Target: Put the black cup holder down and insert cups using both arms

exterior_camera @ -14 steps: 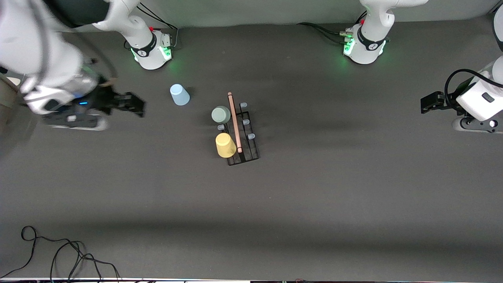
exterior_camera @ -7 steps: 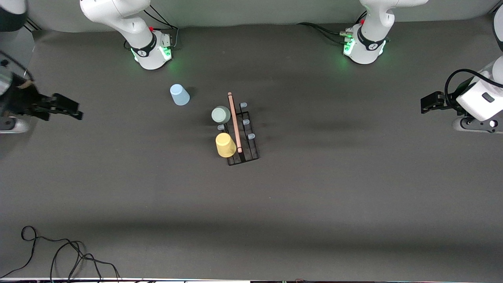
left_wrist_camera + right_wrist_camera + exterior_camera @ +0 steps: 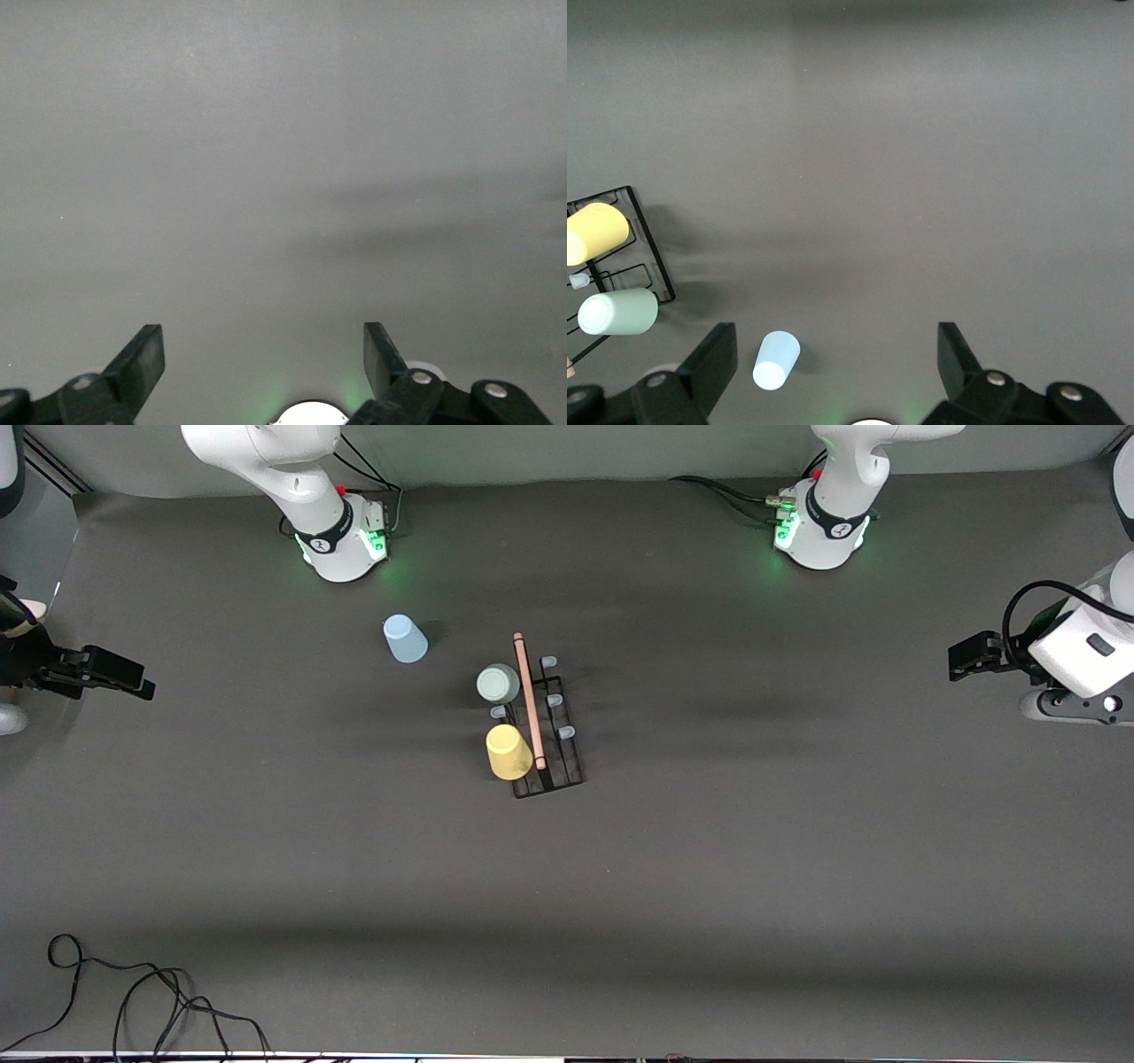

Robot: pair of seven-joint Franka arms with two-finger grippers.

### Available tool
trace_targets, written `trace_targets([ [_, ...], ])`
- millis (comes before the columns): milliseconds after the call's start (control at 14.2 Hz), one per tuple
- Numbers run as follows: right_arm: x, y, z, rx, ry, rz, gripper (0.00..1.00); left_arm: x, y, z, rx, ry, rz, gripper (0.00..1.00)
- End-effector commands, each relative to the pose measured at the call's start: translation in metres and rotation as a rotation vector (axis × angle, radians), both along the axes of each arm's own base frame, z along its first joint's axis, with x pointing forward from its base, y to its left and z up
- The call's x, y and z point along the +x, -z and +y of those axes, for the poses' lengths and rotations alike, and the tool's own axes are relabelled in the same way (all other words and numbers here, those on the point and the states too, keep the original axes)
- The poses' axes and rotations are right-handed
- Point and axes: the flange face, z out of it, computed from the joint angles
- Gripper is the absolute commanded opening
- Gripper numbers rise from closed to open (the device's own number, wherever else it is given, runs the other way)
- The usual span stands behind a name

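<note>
The black cup holder (image 3: 556,755) with its wooden rod handle (image 3: 530,700) stands mid-table. A sage green cup (image 3: 498,683) and a yellow cup (image 3: 508,752) sit on its pegs on the side toward the right arm's end, the yellow one nearer the front camera. The right wrist view also shows the holder (image 3: 648,252). The pale blue cup (image 3: 405,638) (image 3: 776,359) stands alone on the table, farther from the front camera and toward the right arm's end. My right gripper (image 3: 128,677) (image 3: 834,345) is open and empty at that end, well apart from it. My left gripper (image 3: 959,657) (image 3: 261,341) waits open at the other end.
The right arm's base (image 3: 341,540) and the left arm's base (image 3: 824,531) glow green along the table's edge farthest from the front camera. Black cables (image 3: 133,992) lie at the corner nearest that camera, toward the right arm's end. Four pale blue peg caps (image 3: 555,701) stand bare.
My right arm has pulled back with its gripper open toward its own end of the table, away from the blue cup. The cups, the holder and the left arm have not moved.
</note>
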Motion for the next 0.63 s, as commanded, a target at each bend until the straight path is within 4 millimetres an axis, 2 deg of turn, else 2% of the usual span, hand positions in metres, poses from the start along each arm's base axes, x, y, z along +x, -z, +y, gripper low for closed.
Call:
trace_targets([
  [0, -0.0024, -0.0086, 0.0013, -0.024, -0.014, -0.028, 1.00, -0.0086, -0.0063, 0.0005, -0.012, 0.005, -0.009, 1.00],
  [561, -0.0021, -0.0070, 0.0006, -0.023, -0.005, -0.023, 1.00, -0.0081, -0.0062, 0.0005, -0.012, 0.005, -0.009, 1.00],
])
